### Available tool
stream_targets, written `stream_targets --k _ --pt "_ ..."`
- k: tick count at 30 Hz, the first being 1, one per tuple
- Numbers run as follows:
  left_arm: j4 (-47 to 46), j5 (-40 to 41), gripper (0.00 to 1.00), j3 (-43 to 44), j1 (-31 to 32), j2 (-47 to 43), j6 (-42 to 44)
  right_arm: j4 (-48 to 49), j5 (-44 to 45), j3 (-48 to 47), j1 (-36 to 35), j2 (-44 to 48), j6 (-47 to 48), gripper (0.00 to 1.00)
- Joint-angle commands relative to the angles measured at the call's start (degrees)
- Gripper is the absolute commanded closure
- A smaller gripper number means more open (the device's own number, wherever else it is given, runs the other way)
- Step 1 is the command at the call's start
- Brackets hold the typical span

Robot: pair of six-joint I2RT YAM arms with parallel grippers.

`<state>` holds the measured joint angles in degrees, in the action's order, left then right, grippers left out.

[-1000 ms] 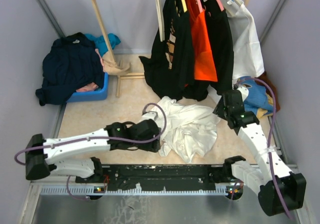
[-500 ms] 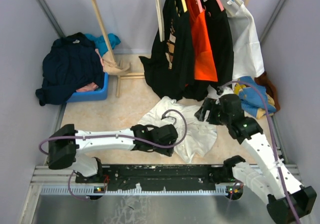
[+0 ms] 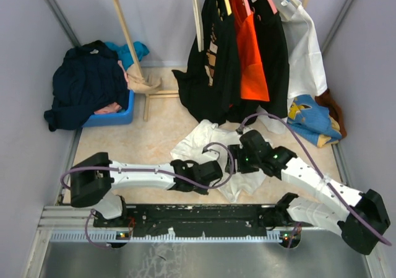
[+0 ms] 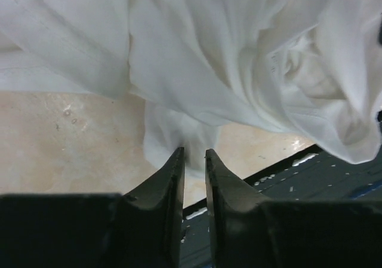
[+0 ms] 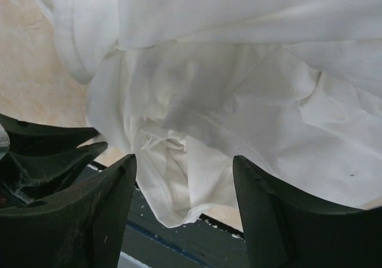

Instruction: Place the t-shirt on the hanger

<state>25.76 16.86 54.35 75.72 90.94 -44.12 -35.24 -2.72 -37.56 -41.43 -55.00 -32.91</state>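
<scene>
The left fingers (image 4: pixel 173 178) stand almost together, with only a thin slit between them. A narrow tongue of the t-shirt (image 4: pixel 209 53) comes down just to their tips. Whether they really clamp this cloth or only touch it, I cannot tell. The right fingers (image 5: pixel 113 190) are wide apart and hold nothing; a crumpled part of the same shirt lies between and under them.

The t-shirt lies in a loose heap on the table (image 3: pixel 124 142), in front of both arms, and its near edge reaches the dark rail (image 3: pixel 204 213). Only white folds show, no blue print. An empty pale hanger for it hangs on the rack, left of the black garment.

I judge the shirt to be light, soft and limp: it will sag and bunch, and will not keep a shape. Thin cloth can slide out of narrow fingers, so it is better to take a doubled fold or a seam, best at the two shoulders, one for each arm. The collar is hidden in the heap, so the cloth probably must be spread first.

No writing can be read on the shirt. A black garment (image 3: pixel 213 49) on the rack (image 3: pixel 127 24) behind carries a pale print, too small to read
</scene>
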Motion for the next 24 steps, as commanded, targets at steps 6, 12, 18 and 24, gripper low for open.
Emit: stream_targets --k 6,12,18,24 --pt "2.6 4.6 1.00 -4.8 0.5 -1.3 -4.3 6.1 5.6 -0.6 -0.7 -7.8 0.9 0.41" --pt "7.5 8.6 1.00 -6.3 0.5 -7.3 -7.3 6.6 8.4 -2.0 -0.7 -9.8 1.8 0.61" --pt "18.0 13.5 1.00 -4.3 0.5 -17.1 -10.0 3.6 9.4 -5.7 -0.7 -5.4 2.7 0.95" --pt "30.5 19.9 1.00 2.9 0.5 -26.6 -11.2 -2.0 10.2 -13.3 -0.7 1.3 3.2 1.00"
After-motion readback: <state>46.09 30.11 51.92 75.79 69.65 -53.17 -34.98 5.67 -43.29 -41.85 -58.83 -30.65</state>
